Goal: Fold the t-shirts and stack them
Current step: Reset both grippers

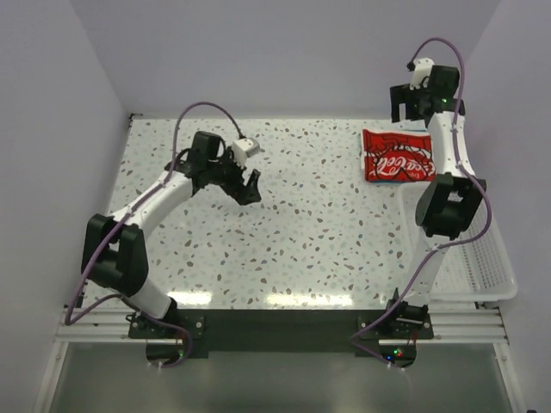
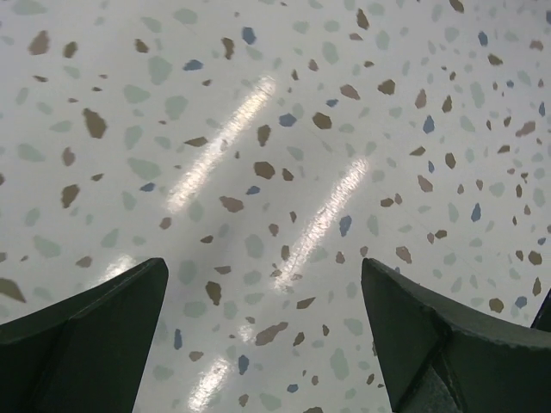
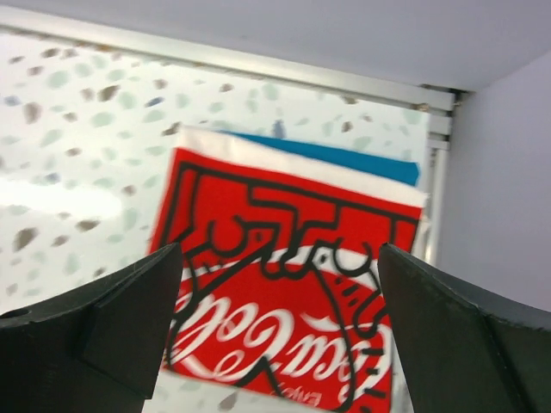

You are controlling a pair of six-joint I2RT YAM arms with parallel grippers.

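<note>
Right wrist view: I see the right gripper (image 3: pixel 280 251) wide and empty above the Coca-Cola shirt (image 3: pixel 258 225) stacked on the teal shirt (image 3: pixel 344 157); left gripper (image 2: pixel 264 265) wide over the table (image 2: pixel 258 103).

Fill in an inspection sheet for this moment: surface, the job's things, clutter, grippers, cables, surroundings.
Surface: speckled table, with glare streaks near the front.
Job's things: Coca-Cola shirt lies folded on the teal-blue shirt at the far right corner; only a teal edge shows.
Clutter: white lattice basket at the right edge, partly hidden by the right arm.
Grippers: left gripper has jaws open over bare table; right gripper has jaws open above the stack, holding nothing.
Cables: purple cables loop along both arms; no snag seen.
Surroundings: pale walls; metal rail at the near edge.
</note>
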